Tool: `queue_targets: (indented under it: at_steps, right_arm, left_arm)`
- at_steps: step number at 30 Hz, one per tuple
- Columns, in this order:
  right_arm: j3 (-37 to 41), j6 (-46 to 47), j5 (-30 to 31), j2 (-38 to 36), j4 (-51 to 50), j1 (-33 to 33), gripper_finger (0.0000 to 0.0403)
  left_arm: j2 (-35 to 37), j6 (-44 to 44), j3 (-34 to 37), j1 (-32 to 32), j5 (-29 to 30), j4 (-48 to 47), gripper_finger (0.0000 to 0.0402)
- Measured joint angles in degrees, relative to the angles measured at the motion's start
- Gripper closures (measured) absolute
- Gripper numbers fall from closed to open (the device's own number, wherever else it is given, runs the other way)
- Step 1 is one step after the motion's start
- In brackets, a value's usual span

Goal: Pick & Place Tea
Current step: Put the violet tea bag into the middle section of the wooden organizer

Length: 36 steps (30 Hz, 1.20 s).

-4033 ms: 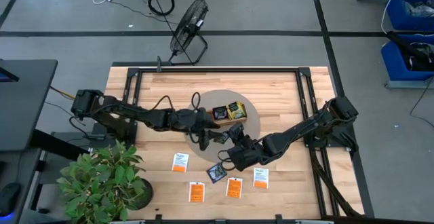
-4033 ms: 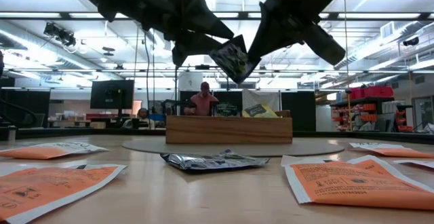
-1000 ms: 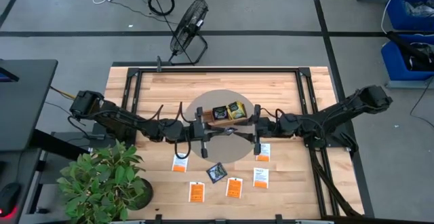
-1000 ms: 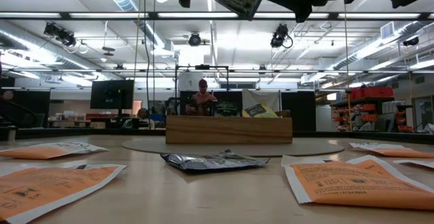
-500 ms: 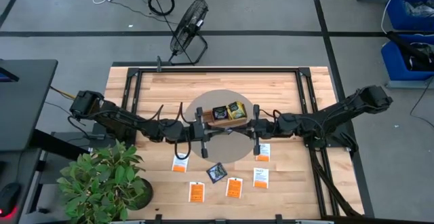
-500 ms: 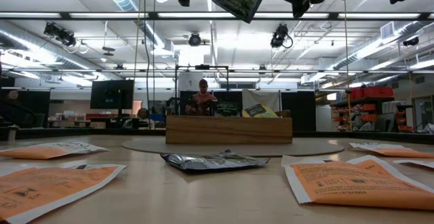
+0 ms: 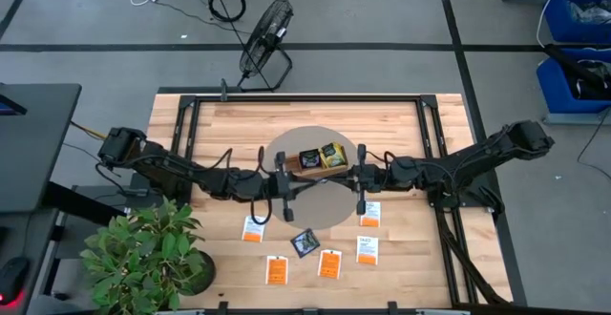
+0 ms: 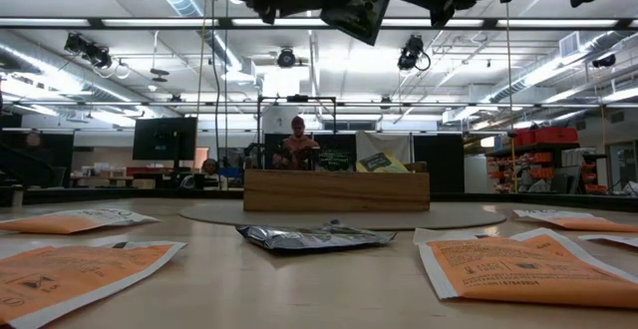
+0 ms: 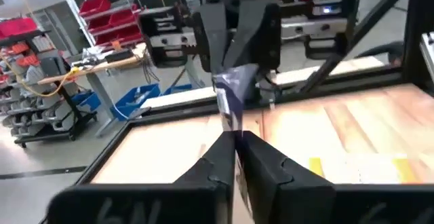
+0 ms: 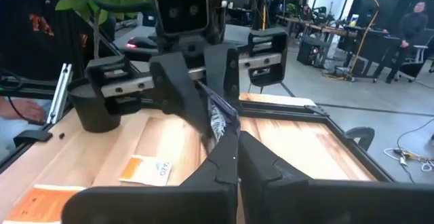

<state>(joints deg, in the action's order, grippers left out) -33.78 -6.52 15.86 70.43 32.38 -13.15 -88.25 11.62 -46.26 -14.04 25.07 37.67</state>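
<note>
A dark tea packet (image 7: 323,183) hangs in the air over the round mat (image 7: 336,212), between my two grippers. My left gripper (image 7: 310,185) comes at it from the table's left and my right gripper (image 7: 336,181) from the right; the right is shut on it, the left is just opening. In the low view the packet (image 8: 355,6) shows high up, tilted. Behind it the wooden tray (image 7: 323,168) stands on the mat with a dark packet (image 7: 310,158) and a yellow-green one (image 7: 332,154) upright in it. Several more packets lie flat near the table's near edge, among them a dark one (image 7: 305,242). My left gripper is starting to let go of the dark packet's edge (image 9: 226,108) between its two fingertips (image 9: 218,153), level, from the table's left. The packet is lifted clear and stands on edge. My right gripper pinches the packet's opposite edge (image 10: 218,123) between its fingertips (image 10: 224,157), level, from the table's right.
White-and-orange packets (image 7: 253,228) (image 7: 370,213) (image 7: 367,249) and orange ones (image 7: 277,269) (image 7: 329,263) lie on the wood near the near edge. A potted plant (image 7: 153,248) stands at the near left corner. A person (image 8: 297,145) sits in the room beyond the table.
My right gripper is shut on the dark packet high over the mat; the left is just opening. In the low view the packet has risen well up and shifted slightly sideways.
</note>
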Motion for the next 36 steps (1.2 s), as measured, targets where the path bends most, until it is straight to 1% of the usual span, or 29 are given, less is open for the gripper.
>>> queue_targets:
  at_steps: [2, 6, 12, 17, 21, 25, 30, 36]
  right_arm:
    - [0.0, -0.02, 0.0, 0.0, -0.09, 0.02, 0.0402]
    - [-0.01, -0.9, 0.03, -0.26, -0.43, 0.55, 0.0403]
    - [-0.02, 0.13, -0.91, -0.26, -5.8, 4.6, 0.0403]
    - [-0.79, -0.03, -6.7, -0.26, -9.24, 9.77, 0.0403]
    - [-4.2, -1.76, -12.06, -0.24, -16.16, 14.52, 0.0403]
    - [-6.87, -4.0, -17.61, -0.22, -21.15, 18.05, 0.0403]
    - [-7.17, -4.93, -23.08, 1.62, -22.08, 21.53, 0.0403]
    - [-7.15, -5.72, -27.1, 8.47, -19.24, 23.8, 0.0403]
  left_arm:
    - [0.0, -0.05, 0.0, 0.0, 0.81, -1.46, 0.0353]
    - [0.0, -0.81, 0.0, -0.1, 4.2, -5.79, 0.0319]
    - [0.0, -3.93, 0.0, -0.77, 7.12, -11.84, 0.0275]
    - [0.0, -6.25, -0.02, -1.36, 7.14, -16.01, 0.0252]
    - [0.0, -7.64, -0.02, -1.67, 7.16, -17.39, 0.0243]
    - [0.0, -8.29, -0.02, -1.95, 7.16, -18.25, 0.0246]
    - [0.0, -8.39, -0.02, -1.99, 7.14, -18.29, 0.025]
    - [0.0, -8.44, -0.02, -1.99, 7.14, -18.46, 0.025]
